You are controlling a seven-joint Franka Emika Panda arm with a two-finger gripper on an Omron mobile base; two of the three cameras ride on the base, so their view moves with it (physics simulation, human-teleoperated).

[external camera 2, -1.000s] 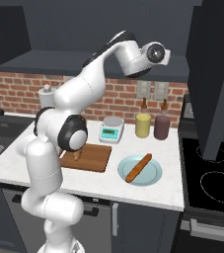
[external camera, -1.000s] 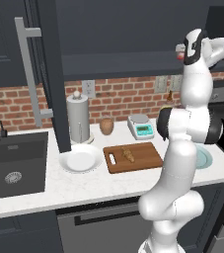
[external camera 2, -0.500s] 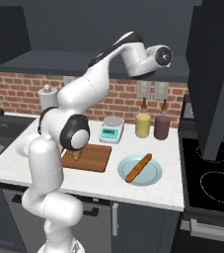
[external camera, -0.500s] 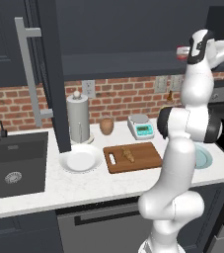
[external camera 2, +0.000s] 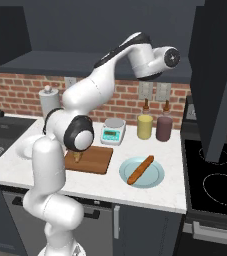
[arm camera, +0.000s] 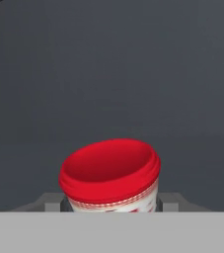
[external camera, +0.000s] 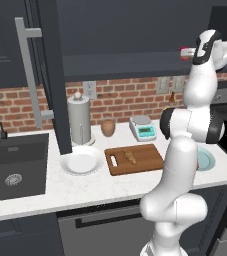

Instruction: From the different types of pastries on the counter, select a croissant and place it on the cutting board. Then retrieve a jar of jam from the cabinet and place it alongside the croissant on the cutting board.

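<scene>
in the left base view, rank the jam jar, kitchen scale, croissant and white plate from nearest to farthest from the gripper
1. Jam jar: red-lidded, at the gripper, up by the cabinet.
2. Kitchen scale: on the counter by the brick wall, below and left.
3. Croissant: on the cutting board, lower and further left.
4. White plate: left of the board, farthest.

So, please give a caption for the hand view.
Gripper holding a red-lidded jam jar before a dark cabinet wall.

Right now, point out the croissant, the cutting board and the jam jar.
croissant [external camera: 130, 157], left base view, its middle.
cutting board [external camera: 147, 154], left base view, bare wood right of the croissant.
jam jar [arm camera: 111, 170], hand view, red lid, between the fingers.
</scene>
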